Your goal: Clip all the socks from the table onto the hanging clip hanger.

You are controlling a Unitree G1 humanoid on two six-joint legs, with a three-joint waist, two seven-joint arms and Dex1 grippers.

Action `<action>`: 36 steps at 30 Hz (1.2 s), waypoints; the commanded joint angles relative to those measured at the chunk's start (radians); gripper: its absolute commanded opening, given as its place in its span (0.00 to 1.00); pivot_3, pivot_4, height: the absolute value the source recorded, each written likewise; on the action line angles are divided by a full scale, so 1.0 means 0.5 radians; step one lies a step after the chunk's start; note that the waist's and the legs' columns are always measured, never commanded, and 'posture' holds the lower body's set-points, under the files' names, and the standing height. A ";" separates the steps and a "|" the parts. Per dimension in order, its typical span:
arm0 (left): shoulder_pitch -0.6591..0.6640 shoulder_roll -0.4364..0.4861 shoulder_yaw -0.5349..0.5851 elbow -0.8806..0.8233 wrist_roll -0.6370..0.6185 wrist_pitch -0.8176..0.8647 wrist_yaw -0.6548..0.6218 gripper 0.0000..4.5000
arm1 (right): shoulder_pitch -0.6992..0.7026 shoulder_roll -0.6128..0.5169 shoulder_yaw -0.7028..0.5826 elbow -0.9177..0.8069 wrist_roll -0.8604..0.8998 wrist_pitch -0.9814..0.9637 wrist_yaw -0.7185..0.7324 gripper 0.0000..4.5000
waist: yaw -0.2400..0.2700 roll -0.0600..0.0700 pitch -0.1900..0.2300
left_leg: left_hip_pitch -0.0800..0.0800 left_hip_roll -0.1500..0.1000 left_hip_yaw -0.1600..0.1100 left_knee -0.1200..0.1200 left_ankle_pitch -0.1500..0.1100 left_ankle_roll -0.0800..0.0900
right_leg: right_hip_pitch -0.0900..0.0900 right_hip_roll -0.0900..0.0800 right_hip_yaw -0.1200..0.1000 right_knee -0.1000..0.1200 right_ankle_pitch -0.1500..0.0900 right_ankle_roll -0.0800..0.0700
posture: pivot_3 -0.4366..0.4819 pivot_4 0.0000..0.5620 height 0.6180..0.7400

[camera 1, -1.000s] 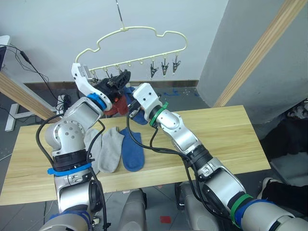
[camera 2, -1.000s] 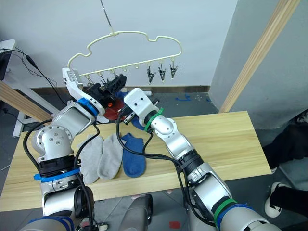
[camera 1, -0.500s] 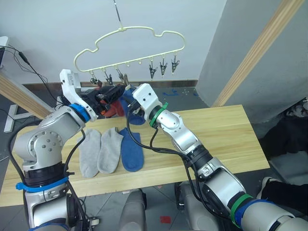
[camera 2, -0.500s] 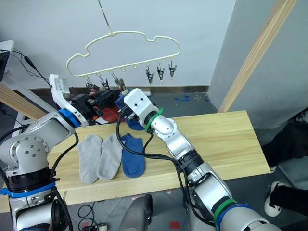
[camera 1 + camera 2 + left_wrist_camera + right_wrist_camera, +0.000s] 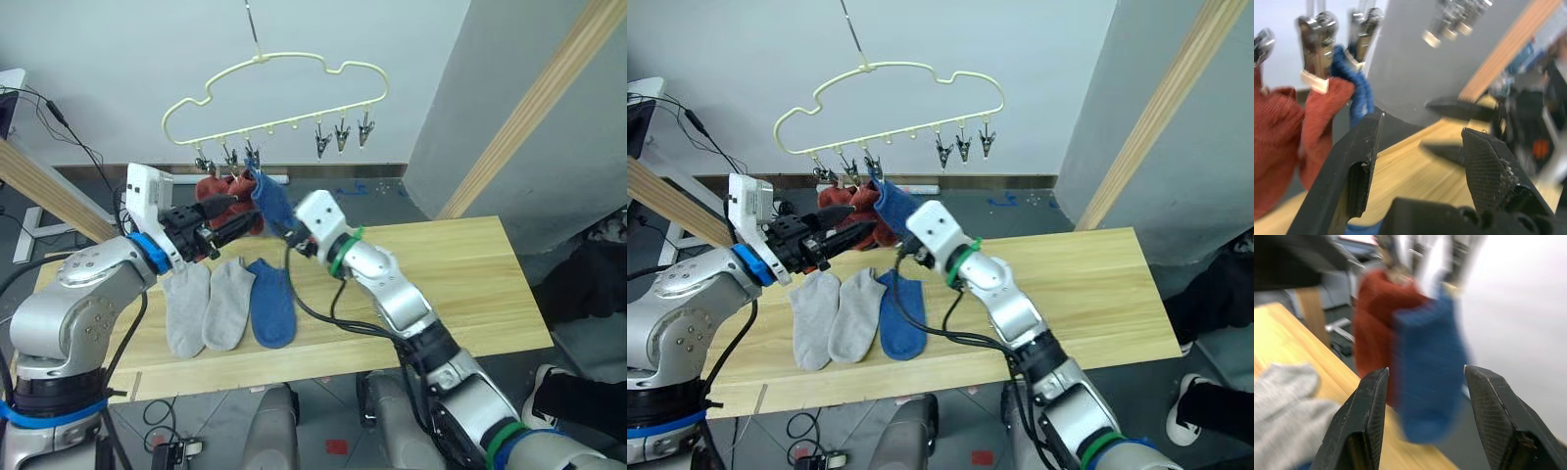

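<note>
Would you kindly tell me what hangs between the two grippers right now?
In the eye views, two red socks and one blue sock hang from the hanger's clips, between the left gripper and right gripper.

Head pair overlooks table (image 5: pixel 470 274); wrist cameras near clips (image 5: pixel 1315 46).

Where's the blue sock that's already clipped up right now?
In the left eye view, the hanging blue sock dangles from the clip hanger, left of centre, beside the two rust red socks and just above the right gripper.

Three socks (image 5: pixel 238 198) clipped on clip hanger (image 5: pixel 274 96); three flat on table (image 5: pixel 460 264).
</note>
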 commanded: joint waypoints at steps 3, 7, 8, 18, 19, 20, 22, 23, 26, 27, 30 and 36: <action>-0.036 0.053 -0.014 -0.032 0.078 -0.231 -0.216 0.64 | -0.045 0.023 -0.197 -0.395 0.138 0.342 -0.030 0.56 | -0.001 0.000 0.000 | 0.001 0.002 -0.001 0.000 0.001 -0.001 | 0.000 0.003 -0.001 0.001 -0.002 -0.003 | 0.45 0.56 1.00; -0.132 0.035 -0.027 0.010 0.059 -0.212 -0.246 0.64 | -0.196 0.073 -0.302 -0.366 0.199 0.466 -0.075 0.56 | -0.004 0.001 0.000 | 0.002 0.003 0.000 0.000 0.001 -0.001 | 0.000 0.004 0.000 0.003 -0.002 -0.003 | 0.45 0.56 1.00; -0.155 0.026 -0.031 0.023 0.061 -0.208 -0.242 0.64 | -0.227 0.079 -0.316 -0.343 0.199 0.491 -0.095 0.56 | -0.005 0.001 0.000 | 0.002 0.003 0.000 0.000 0.001 -0.001 | 0.000 0.004 0.000 0.003 -0.002 -0.003 | 0.45 0.57 1.00; -0.328 -0.025 -0.088 0.118 0.061 -0.174 -0.244 0.64 | -0.538 0.195 -0.478 0.017 0.257 0.549 -0.270 0.56 | -0.005 0.001 0.000 | -0.001 0.002 0.000 -0.001 0.001 0.000 | -0.002 0.003 -0.001 0.002 -0.002 -0.003 | 0.45 0.56 1.00; -0.331 -0.030 -0.093 0.117 0.062 -0.173 -0.244 0.64 | -0.562 0.203 -0.491 0.040 0.263 0.565 -0.287 0.56 | -0.005 0.001 0.000 | -0.001 0.002 0.000 -0.001 0.001 0.000 | -0.002 0.003 -0.001 0.002 -0.002 -0.003 | 0.45 0.56 1.00; -0.333 -0.033 -0.095 0.116 0.063 -0.172 -0.244 0.64 | -0.577 0.208 -0.499 0.055 0.267 0.575 -0.298 0.56 | -0.005 0.001 0.000 | -0.001 0.002 -0.001 -0.001 0.001 0.000 | -0.002 0.003 -0.001 0.002 -0.002 -0.003 | 0.45 0.56 1.00; -0.337 -0.040 -0.101 0.115 0.064 -0.171 -0.241 0.64 | -0.594 0.209 -0.503 0.070 0.270 0.590 -0.305 0.56 | -0.006 0.001 0.000 | -0.001 0.002 0.000 -0.002 0.000 0.000 | -0.002 0.003 -0.001 0.002 -0.002 -0.003 | 0.45 0.56 1.00; -0.339 -0.043 -0.104 0.118 0.067 -0.172 -0.241 0.64 | -0.600 0.208 -0.502 0.075 0.268 0.597 -0.306 0.56 | -0.006 0.001 0.000 | -0.001 0.002 0.000 -0.002 0.000 0.000 | -0.002 0.003 -0.001 0.002 -0.002 -0.003 | 0.45 0.56 1.00; -0.345 -0.054 -0.107 0.124 0.074 -0.176 -0.238 0.64 | -0.610 0.211 -0.503 0.087 0.270 0.597 -0.307 0.56 | -0.006 0.001 0.000 | -0.001 0.002 0.000 -0.002 0.000 0.000 | -0.002 0.003 -0.001 0.002 -0.002 -0.003 | 0.44 0.56 1.00; -0.348 -0.060 -0.108 0.126 0.077 -0.178 -0.235 0.64 | -0.614 0.214 -0.505 0.093 0.273 0.585 -0.308 0.56 | -0.007 0.001 0.000 | -0.001 0.002 0.000 -0.002 0.000 0.000 | -0.002 0.003 -0.001 0.002 -0.002 -0.003 | 0.44 0.56 1.00; -0.356 -0.071 -0.113 0.130 0.078 -0.179 -0.229 0.64 | -0.624 0.219 -0.507 0.115 0.274 0.538 -0.312 0.56 | -0.007 0.001 0.000 | -0.001 0.002 -0.001 -0.002 0.000 0.000 | -0.002 0.003 -0.001 0.003 -0.002 -0.003 | 0.45 0.56 1.00; -0.383 -0.096 -0.117 0.145 0.077 -0.177 -0.213 0.64 | -0.673 0.233 -0.485 0.167 0.277 0.470 -0.283 0.56 | -0.007 0.001 0.000 | -0.001 0.002 0.000 -0.002 0.000 0.000 | -0.002 0.003 -0.001 0.002 -0.002 -0.003 | 0.44 0.56 1.00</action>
